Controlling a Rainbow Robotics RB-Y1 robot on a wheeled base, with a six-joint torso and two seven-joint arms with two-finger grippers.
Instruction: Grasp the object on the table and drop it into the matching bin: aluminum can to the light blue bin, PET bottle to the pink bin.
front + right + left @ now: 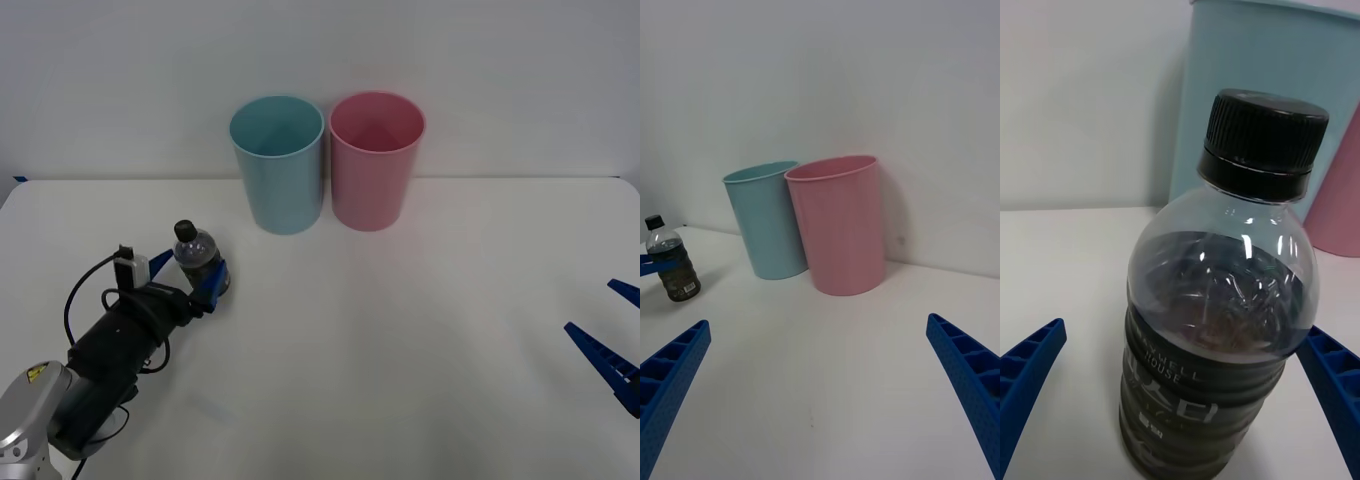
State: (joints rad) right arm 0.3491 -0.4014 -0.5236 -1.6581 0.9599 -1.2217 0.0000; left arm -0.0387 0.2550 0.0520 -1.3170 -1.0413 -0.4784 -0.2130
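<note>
The PET bottle (195, 254) (671, 262) (1217, 337), clear with a black cap and dark liquid, stands upright on the white table (400, 340) at the left. My left gripper (192, 268) (1184, 334) is open around it, one blue finger on each side of the bottle's body; a gap shows beside one finger. Behind the bottle stands the light blue bin (280, 175) (767, 225) (1247, 75), with the pink bin (372, 175) (839, 225) (1341, 187) right beside it. My right gripper (590, 307) (816, 322) waits open at the table's right edge, holding nothing.
The two bins touch or nearly touch at the back middle of the table, close to the white wall (500, 80). Bare tabletop stretches between the bottle and my right gripper.
</note>
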